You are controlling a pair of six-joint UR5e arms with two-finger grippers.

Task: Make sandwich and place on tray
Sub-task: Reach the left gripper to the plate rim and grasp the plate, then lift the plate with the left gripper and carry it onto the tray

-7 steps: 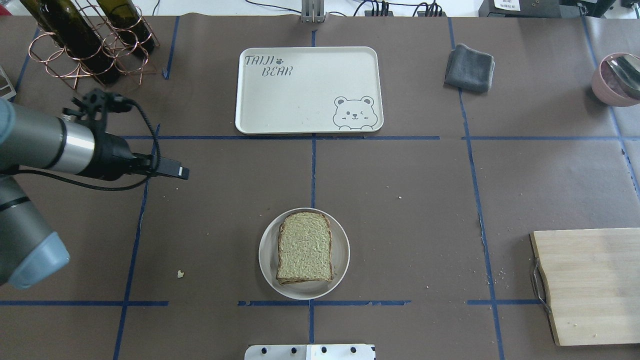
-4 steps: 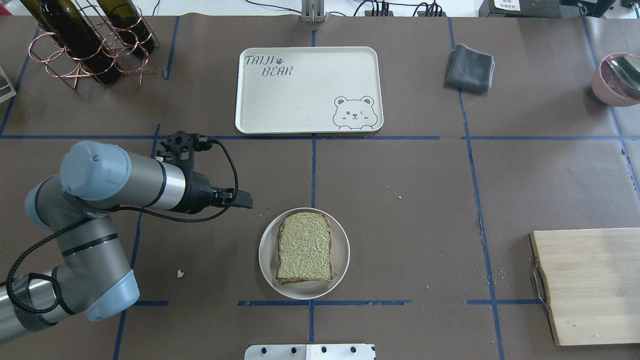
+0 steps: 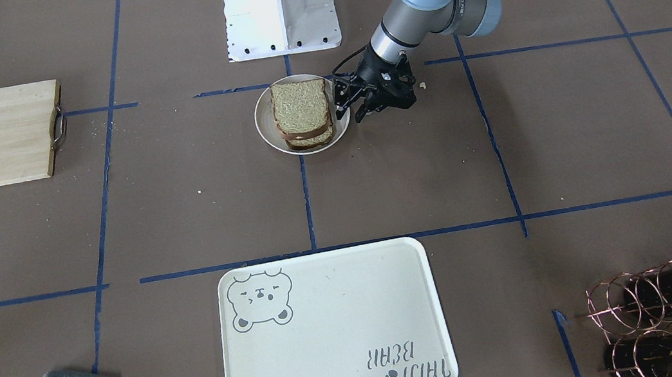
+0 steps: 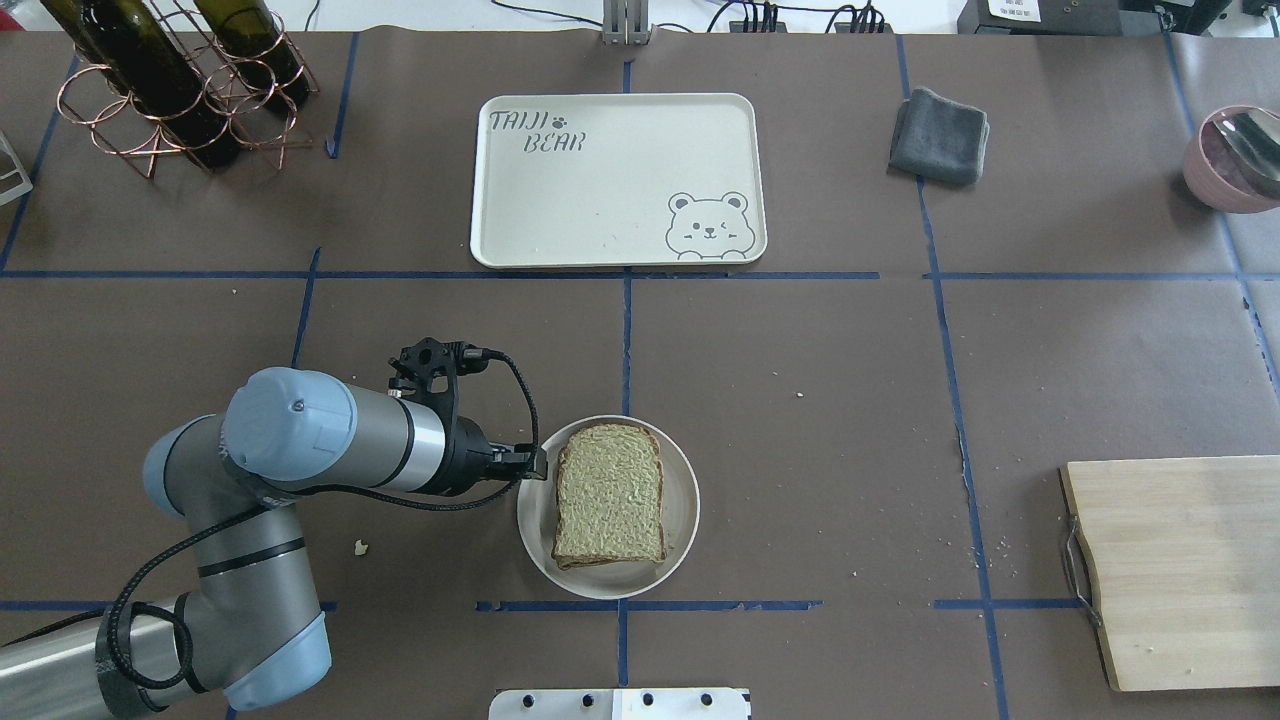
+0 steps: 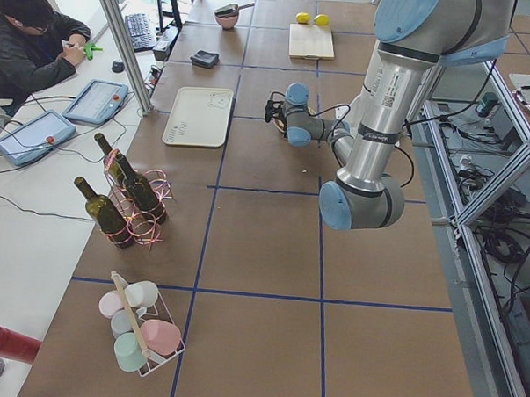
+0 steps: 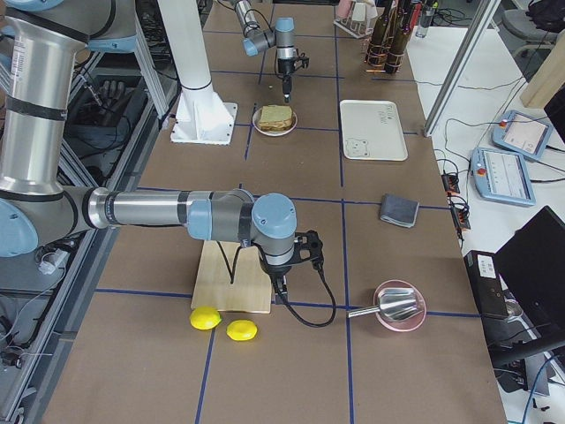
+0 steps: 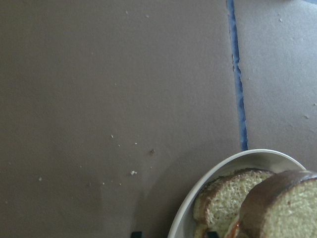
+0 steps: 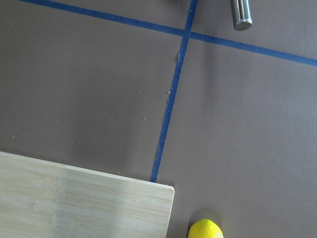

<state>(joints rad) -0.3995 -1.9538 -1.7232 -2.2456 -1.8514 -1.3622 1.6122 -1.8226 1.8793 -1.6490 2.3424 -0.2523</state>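
Note:
The sandwich (image 4: 608, 495) lies on a white round plate (image 4: 686, 500): two pale speckled slices with brown crust, a bit of red filling between them in the left wrist view. My left gripper (image 4: 535, 462) is closing, about half open, at the plate's left rim, low, beside the sandwich and not touching it. In the left wrist view its two fingertips (image 7: 136, 233) stand apart either side of the rim, with the sandwich (image 7: 257, 203) at the lower right. The cream bear tray (image 4: 600, 190) lies bare at the far middle. My right gripper (image 6: 281, 288) hangs over the cutting board's edge; I cannot tell if it is open.
A wooden cutting board (image 4: 1180, 570) lies at the near right, with two lemons (image 6: 205, 318) beyond its end. A grey cloth (image 4: 938, 135) and a pink bowl (image 4: 1230, 160) are at the far right. A wire rack of wine bottles (image 4: 170, 80) stands at the far left.
My left arm has swung in from the left and toward the near side, bringing its gripper from open table to the plate's left rim. The sandwich and plate have not moved.

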